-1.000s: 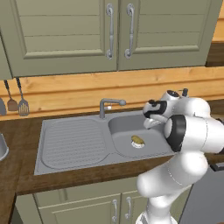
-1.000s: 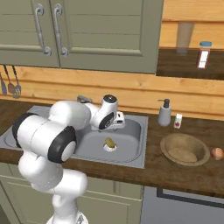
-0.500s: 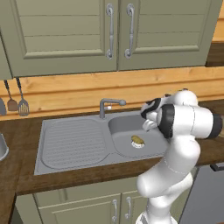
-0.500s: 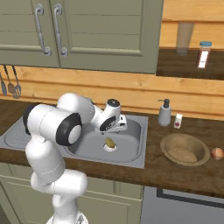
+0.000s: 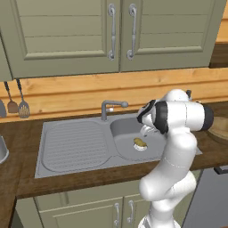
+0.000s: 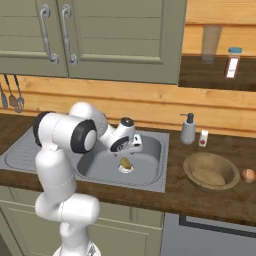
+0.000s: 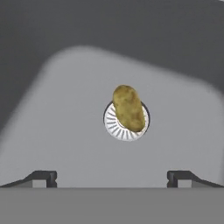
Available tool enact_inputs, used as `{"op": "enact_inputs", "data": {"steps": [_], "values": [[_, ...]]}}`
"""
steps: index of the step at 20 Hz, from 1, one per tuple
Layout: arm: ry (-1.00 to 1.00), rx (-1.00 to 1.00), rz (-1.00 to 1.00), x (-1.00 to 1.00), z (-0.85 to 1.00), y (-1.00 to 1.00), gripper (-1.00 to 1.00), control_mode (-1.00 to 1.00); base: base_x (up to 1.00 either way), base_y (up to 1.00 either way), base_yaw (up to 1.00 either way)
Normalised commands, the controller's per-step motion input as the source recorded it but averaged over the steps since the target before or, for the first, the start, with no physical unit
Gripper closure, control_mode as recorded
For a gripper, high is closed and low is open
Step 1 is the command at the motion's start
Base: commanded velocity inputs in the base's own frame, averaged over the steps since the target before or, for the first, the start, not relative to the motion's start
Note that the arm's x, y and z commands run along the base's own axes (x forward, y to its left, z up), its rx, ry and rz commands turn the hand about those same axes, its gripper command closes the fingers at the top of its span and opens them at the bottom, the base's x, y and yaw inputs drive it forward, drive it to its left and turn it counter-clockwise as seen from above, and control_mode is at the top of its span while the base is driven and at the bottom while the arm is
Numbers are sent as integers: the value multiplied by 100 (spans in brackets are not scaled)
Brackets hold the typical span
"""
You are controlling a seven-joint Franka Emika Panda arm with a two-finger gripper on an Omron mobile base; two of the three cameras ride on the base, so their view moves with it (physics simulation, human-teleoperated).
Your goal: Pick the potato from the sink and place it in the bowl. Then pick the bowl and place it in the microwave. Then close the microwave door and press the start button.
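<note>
Jaws stood wide open, empty; gripper [image 7: 112, 177] had swung nearer above one potato [image 7: 128, 108] at frame centre, in one sink [image 5: 84, 147]; one bowl [image 6: 211, 170] lower right.

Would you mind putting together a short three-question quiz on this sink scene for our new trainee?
1. True or false: the potato lies on the drain ring of the sink.
2. The gripper is: A) shut on the potato, B) open above it.
3. What lies in the bowl?

Key: 1 true. 2 B. 3 nothing; its wooden inside is bare.
</note>
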Motion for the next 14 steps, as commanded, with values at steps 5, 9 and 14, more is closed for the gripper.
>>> {"op": "enact_inputs", "data": {"steps": [5,9,14], "values": [[0,-1,0,31,-37,10,-100,-100,0,0,0],[5,0,2,36,-22,0,-100,-100,0,0,0],[4,0,3,31,-26,0,-100,-100,0,0,0]]}}
